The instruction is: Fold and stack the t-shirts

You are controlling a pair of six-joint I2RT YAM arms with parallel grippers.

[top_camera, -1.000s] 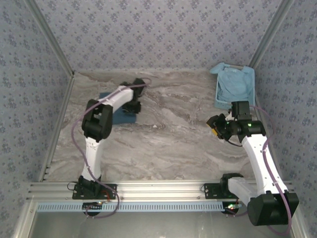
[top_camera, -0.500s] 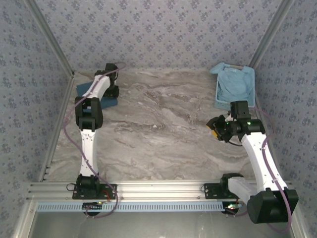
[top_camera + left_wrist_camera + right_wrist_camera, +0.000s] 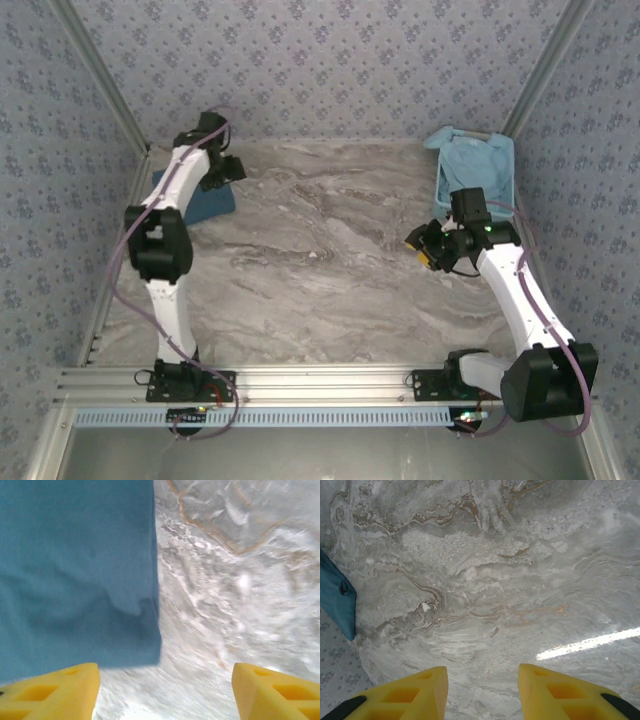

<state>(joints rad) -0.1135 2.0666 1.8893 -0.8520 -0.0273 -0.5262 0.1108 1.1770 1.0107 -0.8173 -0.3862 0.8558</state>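
Teal cloth is what your left wrist camera looks down on. The teal shirt (image 3: 75, 565) lies folded flat on the marble table (image 3: 240, 580). One straight edge runs down the view, and a corner sits just ahead of the left gripper (image 3: 165, 692). Its yellow fingers (image 3: 50, 692) stand spread wide, with bare marble between them and nothing pinched. The left finger shows just below the shirt's near edge, but it does not touch the cloth. From above, you see that shirt (image 3: 208, 200) at the far left of the table, near the left wall. Your left arm is stretched across it, with the gripper by its right edge.

Your right gripper (image 3: 482, 687) hangs over open marble on the right half of the table, well apart from the teal shirt. A corner of that shirt shows at the left edge of the right wrist view. The right gripper's fingers are parted too, with nothing between them. Beyond it, in the far right corner, the pale shirt (image 3: 475, 170) lies crumpled in the basket (image 3: 441, 195).
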